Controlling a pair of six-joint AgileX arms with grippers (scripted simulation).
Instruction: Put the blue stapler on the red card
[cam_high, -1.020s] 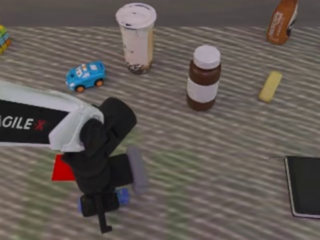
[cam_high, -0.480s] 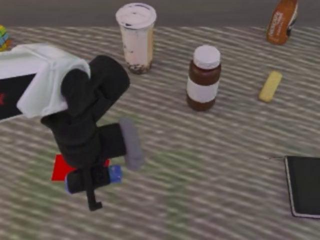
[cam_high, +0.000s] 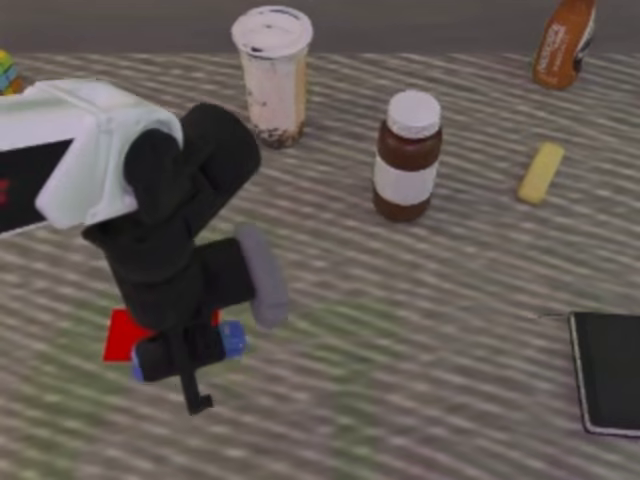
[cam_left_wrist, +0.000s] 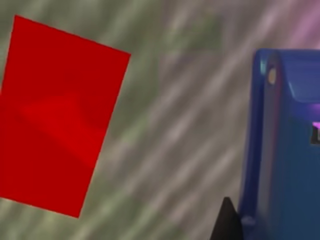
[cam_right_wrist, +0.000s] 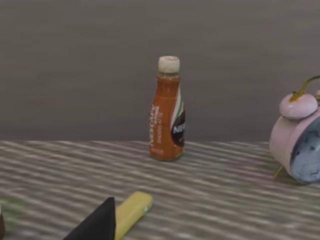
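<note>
Our left gripper (cam_high: 190, 350) hung over the left front part of the bench (cam_high: 420, 330), closed on the blue stapler (cam_high: 229, 340). From above, only the stapler's two blue ends peeked out on either side of the black gripper body, and one dark finger (cam_high: 192, 385) stuck out toward the front edge. The red card (cam_high: 121, 338) lay flat on the bench directly beneath the wrist, mostly covered by the arm, with just its left portion showing. In the left wrist view the stapler (cam_left_wrist: 282, 150) filled one side of the picture, close to the camera, while the card (cam_left_wrist: 55, 117) lay below on the striped surface, well off to the side of the stapler with bare bench between them. We could not tell from these pictures how high the stapler was above the card.

Farther back on the bench stood a lidded cup (cam_high: 272, 72), a brown jar with a white lid (cam_high: 407, 155), an orange bottle (cam_high: 564, 42) and a yellow bar (cam_high: 541, 172). A black notebook (cam_high: 607, 372) lay at the right edge. Our right arm did not appear in the top view; its wrist camera looked across the bench at the bottle (cam_right_wrist: 167, 110), the yellow bar (cam_right_wrist: 131, 212) and a pink alarm clock (cam_right_wrist: 300, 137). We could not tell the right gripper's state.
</note>
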